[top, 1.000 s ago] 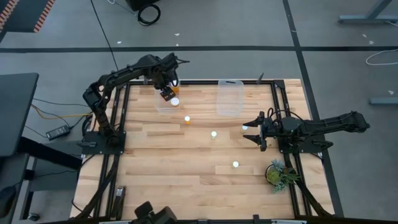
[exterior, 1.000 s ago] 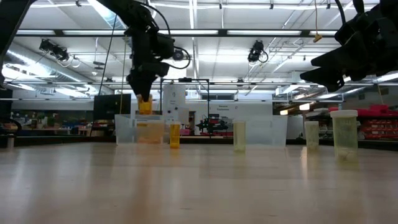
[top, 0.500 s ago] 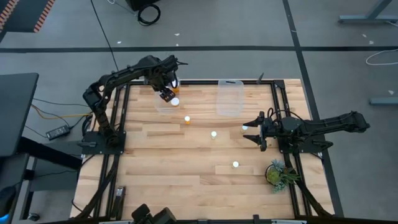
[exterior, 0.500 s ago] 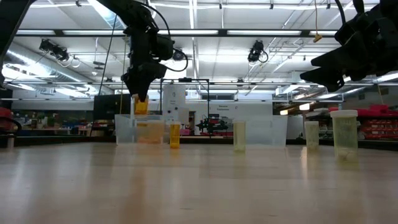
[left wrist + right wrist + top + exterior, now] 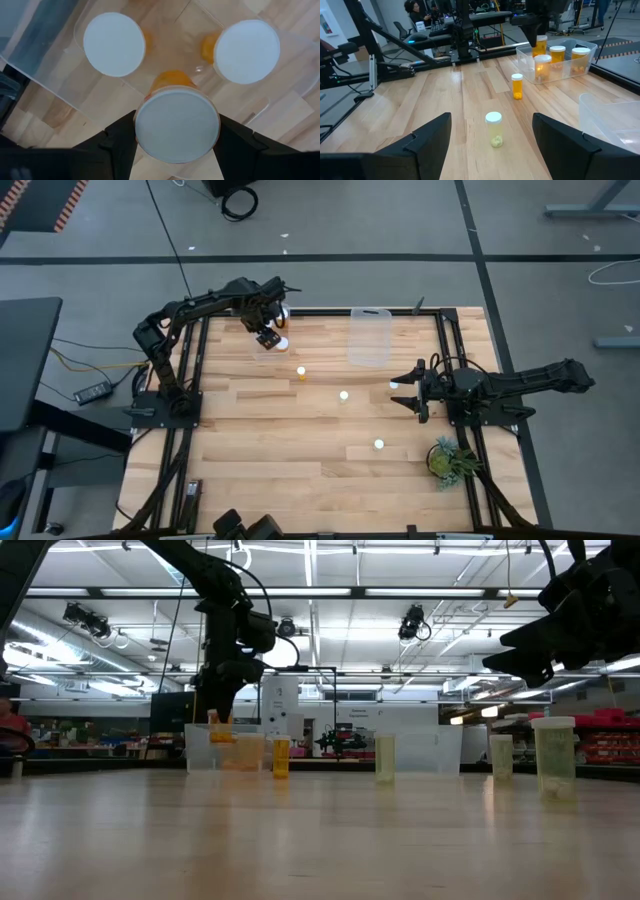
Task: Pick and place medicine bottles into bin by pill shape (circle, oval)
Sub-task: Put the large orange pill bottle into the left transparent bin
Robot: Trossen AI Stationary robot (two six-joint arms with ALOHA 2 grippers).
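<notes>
My left gripper (image 5: 266,330) is over the left clear bin (image 5: 258,352) at the table's far side, shut on an amber bottle with a white cap (image 5: 176,124). Three more white-capped amber bottles (image 5: 114,44) (image 5: 246,51) stand in that bin. My right gripper (image 5: 410,391) is open and empty, held above the table near its right side. An orange bottle (image 5: 300,371) and three paler bottles (image 5: 343,394) (image 5: 393,384) (image 5: 378,444) stand upright on the wood. My left gripper pinches the bottle between its two fingers (image 5: 120,136), one on each side of the bottle just under the cap rim (image 5: 142,142). The fingers come from above, pointing down. The bottle (image 5: 215,727) hangs upright below them, its lower end inside the bin's walls.
A second clear bin (image 5: 369,338) stands at the far side, right of the first. A small green potted plant (image 5: 446,459) sits at the near right. The black frame rails (image 5: 455,360) run along the table's edges. Bare wood lies across the near half.
My left gripper has gone down and a little toward the table's left edge, still shut on the bottle. The bottle has stayed upright and sunk from above the bin's rim to between its walls.
</notes>
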